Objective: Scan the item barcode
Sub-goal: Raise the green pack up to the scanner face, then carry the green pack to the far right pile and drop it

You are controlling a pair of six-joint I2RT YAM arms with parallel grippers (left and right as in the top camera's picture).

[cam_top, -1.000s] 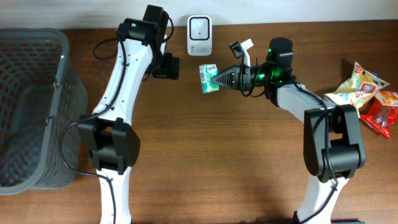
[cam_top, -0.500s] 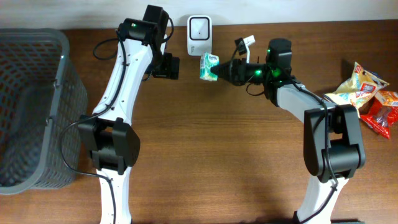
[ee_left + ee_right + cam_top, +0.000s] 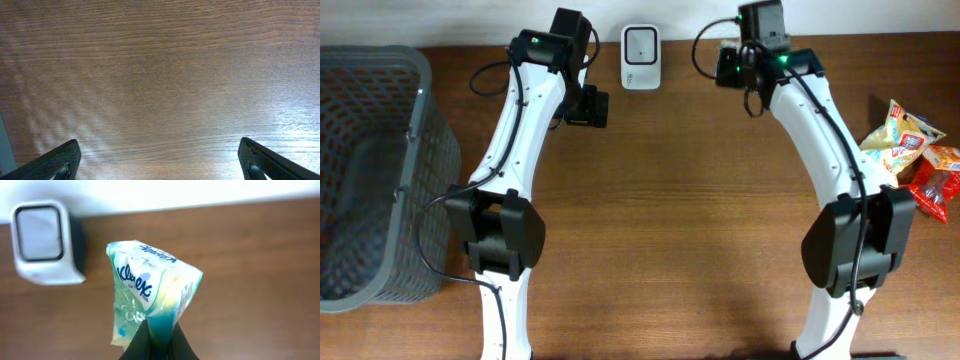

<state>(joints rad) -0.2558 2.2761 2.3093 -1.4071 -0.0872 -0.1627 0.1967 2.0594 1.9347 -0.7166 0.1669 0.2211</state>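
The right gripper (image 3: 155, 341) is gripping a Kleenex tissue pack (image 3: 150, 295) by one end, its jaws clamped together on the wrapper. It is holding the pack up near the white scanner (image 3: 42, 242) at the back edge of the tabletop (image 3: 260, 255). In the right wrist view the pack is sitting to one side of the scanner's window rather than squarely in front of it, and no barcode is showing on the visible face. From overhead the pack is hidden beneath the wrist. The pick-up looks done and the presentation to the scanner appears to be under way; whether a read has registered cannot be told. The left gripper (image 3: 160, 162) is hanging over bare wood, jaws wide apart and carrying nothing. A grey basket (image 3: 420, 110) is standing at the far left, and snack packets (image 3: 910, 150) are lying at the far right.
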